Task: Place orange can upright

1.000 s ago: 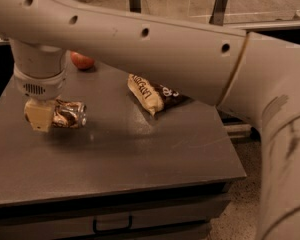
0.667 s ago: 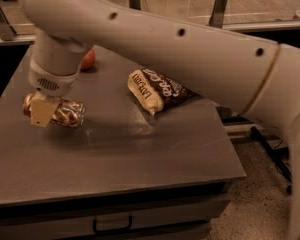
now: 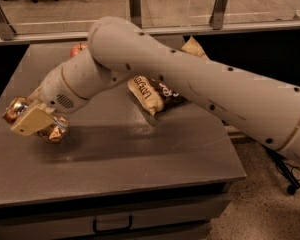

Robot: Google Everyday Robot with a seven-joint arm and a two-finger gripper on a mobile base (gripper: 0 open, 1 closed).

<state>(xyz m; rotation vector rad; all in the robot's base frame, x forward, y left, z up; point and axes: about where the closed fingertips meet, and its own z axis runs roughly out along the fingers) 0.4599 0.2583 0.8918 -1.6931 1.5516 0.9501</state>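
On table (image 3: 140, 154) the snack bag (image 3: 152, 91) lies mid-top, contents hidden. At left edge the gripper (image 3: 34, 122) is clamped on orange can (image 3: 54, 132); can sits tilted btwn the fingers, ends poking out both sides.

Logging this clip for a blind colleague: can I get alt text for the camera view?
The gripper holds the can tilted, not upright, near the left edge of the grey table. The arm stretches in from the right, crossing over a snack bag; an apple sits behind it at the far edge.
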